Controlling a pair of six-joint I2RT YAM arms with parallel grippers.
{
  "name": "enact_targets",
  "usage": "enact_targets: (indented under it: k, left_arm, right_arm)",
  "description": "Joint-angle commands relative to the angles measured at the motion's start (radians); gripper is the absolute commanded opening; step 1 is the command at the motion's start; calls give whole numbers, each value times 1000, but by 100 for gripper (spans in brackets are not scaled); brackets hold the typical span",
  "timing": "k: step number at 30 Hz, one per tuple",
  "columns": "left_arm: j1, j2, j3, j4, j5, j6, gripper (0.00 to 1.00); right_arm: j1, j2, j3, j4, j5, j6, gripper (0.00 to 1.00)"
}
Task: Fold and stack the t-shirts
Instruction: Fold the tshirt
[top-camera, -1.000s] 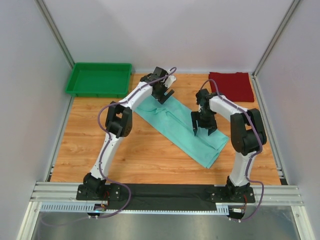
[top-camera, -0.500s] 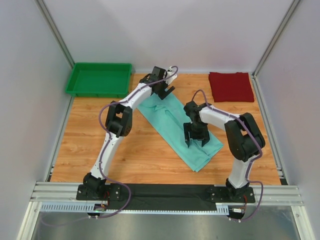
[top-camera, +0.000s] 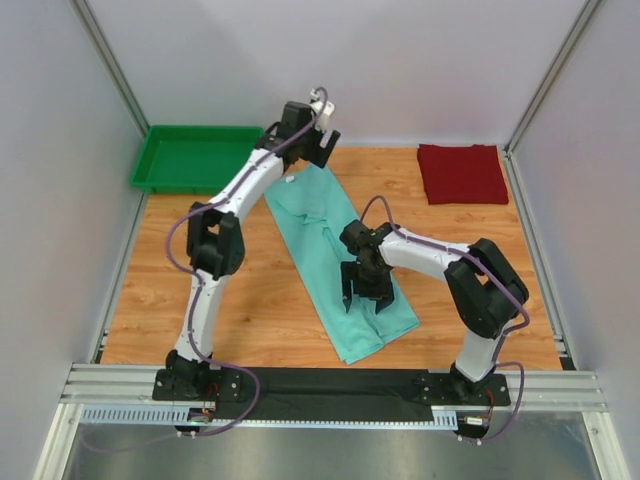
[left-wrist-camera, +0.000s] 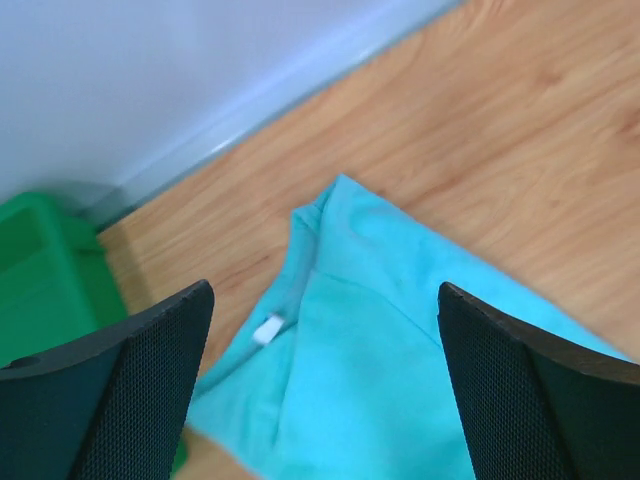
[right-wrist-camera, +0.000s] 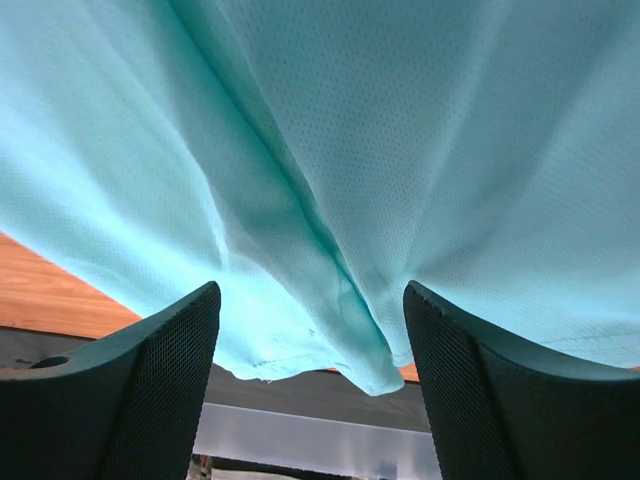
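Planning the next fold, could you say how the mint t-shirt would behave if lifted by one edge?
Probably floppy: the mint t-shirt lies in soft creases, so it should drape. Likely light, since the weave looks thin and perforated.

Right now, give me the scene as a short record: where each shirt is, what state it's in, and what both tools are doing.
mint shirt: long strip lying diagonally on the table, neck label at the far end
dark red shirt: folded, back right corner
green tray: back left corner
left tool: open, raised above the collar end, holding nothing
right tool: open, over the strip's near half; contact with the cloth unclear
stack: not made, shirts lie apart
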Motion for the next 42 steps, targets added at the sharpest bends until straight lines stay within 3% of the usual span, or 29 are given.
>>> enact_targets:
  k: [1,4,7,11,13,15,16,19,27,30,38,39,42]
  left_arm:
    - [22,-336,-86,24,56,-202,100]
    - [22,-426,-179,-43,30,-340,100]
    - [22,-410,-200,-105,77,-457,98]
    - [21,-368,-306,-59,50,-642,93]
    - [10,-324,-273,-111,-9,-690,87]
    - [-31,-235,-160,-238,-137,-681,87]
    - [-48,-204,-116,-275,-265,-658,88]
    - [-90,-117,-56,-297,-407,-636,90]
    - [-90,-5,-43,-392,-473,-854,93]
    - [-83,40,-32,-407,-406,-915,93]
    - [-47,199,71,-394,-47,-977,89]
    - [-47,202,65,-378,-24,-981,89]
    - [-51,230,88,-329,56,-972,88]
  right_arm:
    - [-30,-114,72,-25,67,-20,75]
    - [-54,-192,105,-78,140,-92,76]
    - [-115,-243,125,-108,174,-156,76]
    - [-227,-315,135,-117,174,-206,77]
    - [-295,-331,148,-135,174,-238,77]
    - [-370,-354,148,-141,161,-256,77]
    - [-395,-360,146,-146,157,-268,77]
    - [-465,-384,122,-151,105,-288,77]
    - [-492,-403,54,-126,55,-292,77]
    - [-492,-395,42,-99,41,-292,77]
    - [-492,-337,31,-36,-30,-273,84]
    - [-492,-329,30,-23,-37,-272,100]
    - [-487,-309,11,12,-66,-267,100]
